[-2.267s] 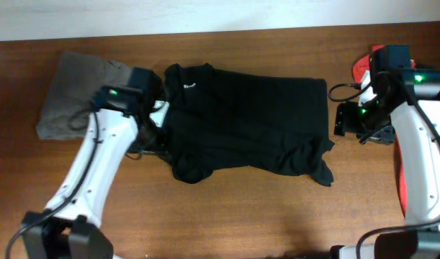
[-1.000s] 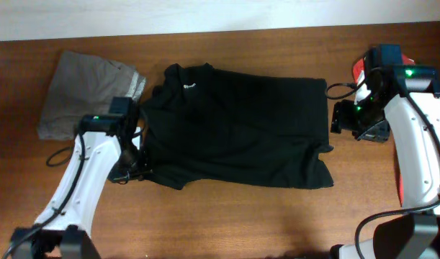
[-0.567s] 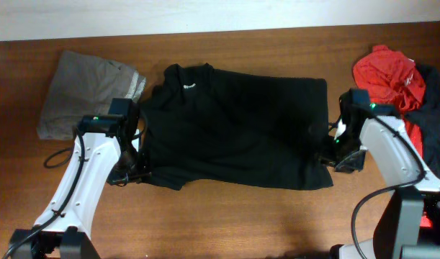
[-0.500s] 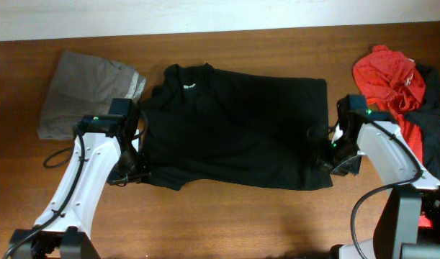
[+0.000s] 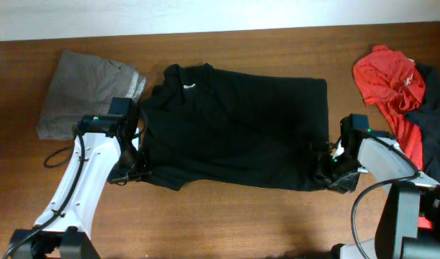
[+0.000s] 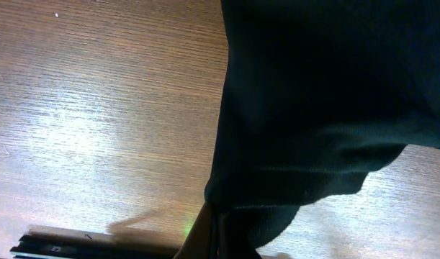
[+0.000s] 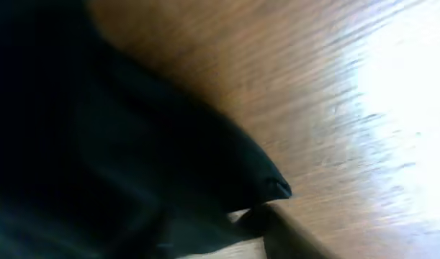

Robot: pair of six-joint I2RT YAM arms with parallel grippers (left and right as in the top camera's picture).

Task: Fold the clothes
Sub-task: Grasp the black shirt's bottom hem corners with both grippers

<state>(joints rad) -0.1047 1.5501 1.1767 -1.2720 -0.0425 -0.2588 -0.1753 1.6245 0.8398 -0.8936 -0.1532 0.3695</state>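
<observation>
The clothes are a black T-shirt lying flat across the table's middle, neck and white label at the back left. My left gripper sits at the shirt's front left corner and is shut on a fold of the black cloth, pinched at the jaws. At the shirt's front right corner, my right gripper is down on the fabric. In the right wrist view dark cloth covers most of the jaws, and one finger shows beside it on the wood.
A grey folded garment lies at the back left, close to the shirt's shoulder. A red shirt and a dark garment are heaped at the right edge. Bare wooden table runs along the front.
My right arm has swung in from the right side down to the shirt's front right corner, uncovering the red shirt. The left arm pulled the left corner out earlier and has held still since.
</observation>
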